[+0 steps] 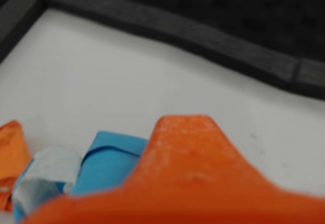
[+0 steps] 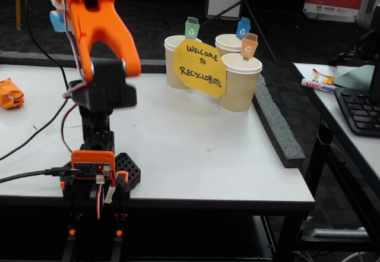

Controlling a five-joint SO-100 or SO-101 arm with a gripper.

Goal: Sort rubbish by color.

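In the fixed view my orange arm is raised at the left, and its gripper [image 2: 58, 13] is high above the table's back left, shut on a light blue wad [image 2: 56, 22]. The wrist view shows that blue wad [image 1: 109, 163], with a pale crumpled part, right beside my orange finger [image 1: 188, 163], the white table [image 1: 127, 71] far below. An orange wad [image 2: 10, 93] lies on the table at the far left. An orange shape [image 1: 12, 153] at the wrist view's left edge is too blurred to name.
Three paper cups stand at the back right with a green tag [image 2: 192, 28], a blue tag [image 2: 243, 28] and an orange tag [image 2: 249, 45], behind a yellow sign [image 2: 199, 67]. A dark foam strip [image 2: 276, 125] edges the table. Cables [image 2: 35, 132] trail left of the arm's base.
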